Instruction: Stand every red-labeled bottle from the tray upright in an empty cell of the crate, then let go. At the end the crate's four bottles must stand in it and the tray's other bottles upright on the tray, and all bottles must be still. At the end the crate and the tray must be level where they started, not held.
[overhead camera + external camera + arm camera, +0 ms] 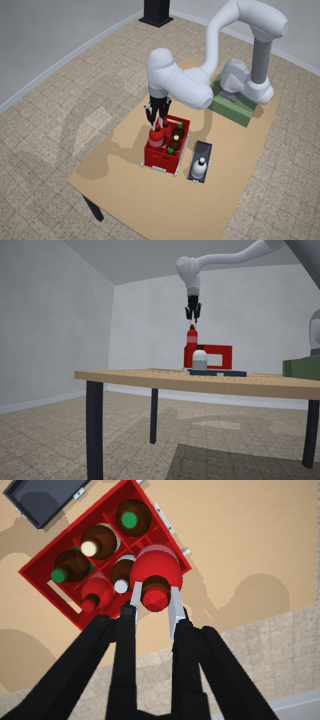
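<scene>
My gripper (157, 126) (192, 324) (155, 594) is shut on the neck of a red-labeled bottle (156, 136) (192, 336) (156, 567). The bottle is upright over the crate's (155, 160) (227, 351) front left corner cell in the top view, much higher than its neighbours; its base is hidden. Another red-labeled bottle (166, 129) (99, 590) stands in the crate, with two green-capped bottles (178, 132) (135, 516), a cream-capped bottle (174, 145) (100, 539) and a white-capped bottle (121, 575). A white-labeled bottle (199, 169) (199, 361) stands on the dark tray (202, 148) (232, 373).
Pale brackets (158, 169) sit around the crate's base. The tray lies a short way to the right of the crate in the top view. The green base block (230, 112) (301, 367) under the arm is farther back on the table (180, 201).
</scene>
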Available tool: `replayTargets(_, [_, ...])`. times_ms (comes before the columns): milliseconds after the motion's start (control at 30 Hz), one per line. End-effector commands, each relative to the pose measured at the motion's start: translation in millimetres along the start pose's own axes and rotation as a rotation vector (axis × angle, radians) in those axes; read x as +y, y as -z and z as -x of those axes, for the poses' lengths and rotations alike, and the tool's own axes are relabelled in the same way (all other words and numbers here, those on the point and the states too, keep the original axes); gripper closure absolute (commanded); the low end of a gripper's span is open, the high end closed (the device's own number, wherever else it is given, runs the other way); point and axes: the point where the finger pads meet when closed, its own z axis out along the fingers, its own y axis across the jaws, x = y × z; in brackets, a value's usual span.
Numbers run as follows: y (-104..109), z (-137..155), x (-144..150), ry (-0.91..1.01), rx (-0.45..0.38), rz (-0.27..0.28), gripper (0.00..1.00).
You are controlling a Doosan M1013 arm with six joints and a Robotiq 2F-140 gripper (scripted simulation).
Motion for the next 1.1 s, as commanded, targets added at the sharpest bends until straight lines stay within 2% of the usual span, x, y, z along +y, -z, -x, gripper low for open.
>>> replayTargets(0, [-1.8,0.0,0.0,0.000,0.000,0.000,1.00])
replayTargets(1067, [-29.8,0.0,0.0,0.000,0.000,0.000,1.00])
